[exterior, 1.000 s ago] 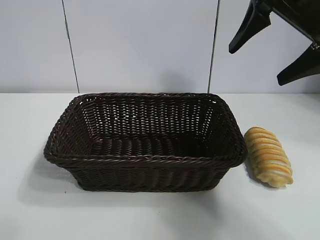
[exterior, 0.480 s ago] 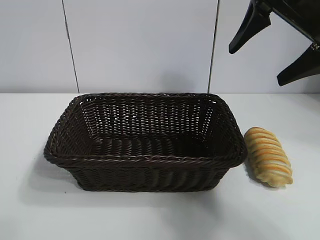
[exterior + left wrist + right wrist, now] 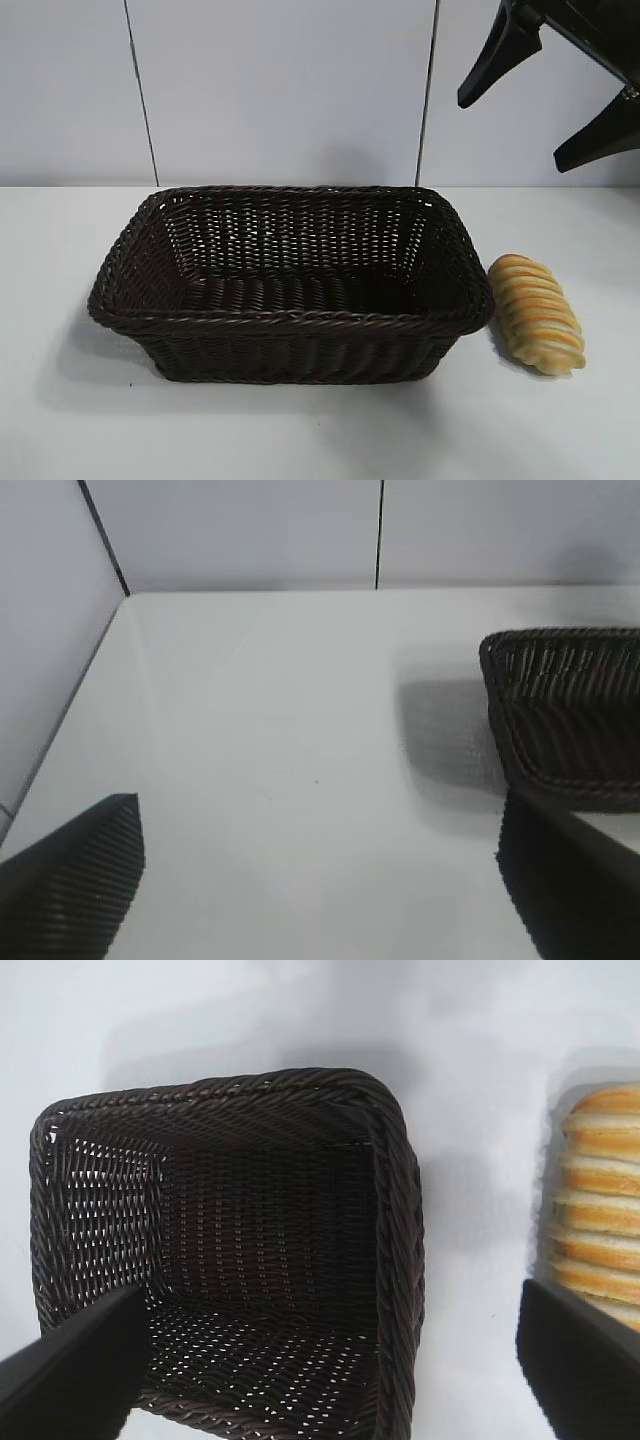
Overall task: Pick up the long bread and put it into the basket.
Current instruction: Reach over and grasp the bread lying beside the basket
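Hovering arm: the right gripper [image 3: 545, 105] hangs high above the white table [image 3: 300, 430], up and behind the far right corner of the dark brown woven wicker basket [image 3: 290, 320], its two black fingers spread wide and holding nothing.
Bread: the long bread [image 3: 537, 312], an oblong golden-yellow loaf with orange-brown crosswise ridges, lies on the table just beside the basket's right end wall, outside it, untouched.
Key relation: the loaf sits below the right gripper and nearer the camera; its long axis runs roughly along the basket's right end wall, slanting slightly away from the basket at the near end. In the right wrist view the bread [image 3: 600, 1210] lies next to one fingertip, not between the two, so the gripper likely needs to shift away from the basket before descending.
Nearer arm: the right one, by a clear margin.
Left gripper [image 3: 330, 880]: off the basket's left end, low over the table, fingers parted and empty, apparently idle.
Textures: stiff open weave with flared sides and braided rim; the loaf looks smooth, rounded, ribbed.
Progress: grasp not yet begun.
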Controlling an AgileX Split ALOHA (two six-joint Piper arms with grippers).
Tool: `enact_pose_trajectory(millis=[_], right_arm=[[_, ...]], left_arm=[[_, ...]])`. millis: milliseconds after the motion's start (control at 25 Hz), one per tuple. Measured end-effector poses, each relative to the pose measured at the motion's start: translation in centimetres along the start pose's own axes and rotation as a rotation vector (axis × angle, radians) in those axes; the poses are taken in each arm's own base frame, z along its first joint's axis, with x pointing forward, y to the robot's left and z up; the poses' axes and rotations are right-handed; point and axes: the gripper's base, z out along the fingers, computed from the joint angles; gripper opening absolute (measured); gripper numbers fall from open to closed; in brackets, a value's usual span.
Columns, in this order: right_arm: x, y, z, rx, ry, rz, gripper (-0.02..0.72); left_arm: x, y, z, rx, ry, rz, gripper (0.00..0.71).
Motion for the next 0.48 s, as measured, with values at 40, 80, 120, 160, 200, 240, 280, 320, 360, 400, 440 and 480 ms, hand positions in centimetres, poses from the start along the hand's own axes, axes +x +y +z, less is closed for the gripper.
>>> enact_pose_trajectory(millis=[40, 80, 120, 160, 200, 240, 280, 320, 360, 400, 440, 480], right_arm=[[0.0, 0.0, 0.0, 0.0, 0.0, 0.0, 0.694], [0.0, 0.0, 0.0, 0.0, 0.0, 0.0, 0.694], [0.0, 0.0, 0.0, 0.0, 0.001, 0.0, 0.694], [0.0, 0.0, 0.0, 0.0, 0.001, 0.0, 0.694], [0.01, 0.0, 0.0, 0.0, 0.001, 0.0, 0.694], [0.01, 0.0, 0.0, 0.0, 0.001, 0.0, 0.694], [0.02, 0.0, 0.0, -0.001, 0.002, 0.0, 0.694], [0.04, 0.01, 0.0, -0.001, 0.005, 0.0, 0.694], [0.04, 0.01, 0.0, -0.001, 0.005, -0.003, 0.694], [0.04, 0.01, 0.0, -0.001, 0.005, -0.007, 0.694], [0.04, 0.01, 0.0, -0.001, 0.005, -0.012, 0.694], [0.04, 0.01, 0.0, -0.001, 0.005, -0.018, 0.694]], left_arm=[[0.24, 0.0, 0.29, 0.001, 0.002, -0.001, 0.693], [0.35, -0.01, 0.35, 0.001, -0.005, -0.003, 0.693], [0.42, -0.02, 0.27, -0.001, -0.018, -0.003, 0.693], [0.48, -0.02, 0.21, -0.003, -0.026, -0.002, 0.693], [0.5, -0.03, 0.15, -0.004, -0.033, -0.002, 0.693], [0.5, -0.03, 0.14, -0.004, -0.035, -0.002, 0.693], [0.49, -0.03, 0.14, -0.004, -0.036, -0.002, 0.693], [0.49, -0.03, 0.14, -0.004, -0.036, -0.002, 0.693], [0.49, -0.03, 0.14, -0.004, -0.036, -0.002, 0.693], [0.49, -0.03, 0.14, -0.004, -0.036, -0.002, 0.693], [0.5, -0.03, 0.11, -0.003, -0.038, -0.001, 0.693], [0.55, -0.05, 0.05, -0.002, -0.043, 0.001, 0.693]])
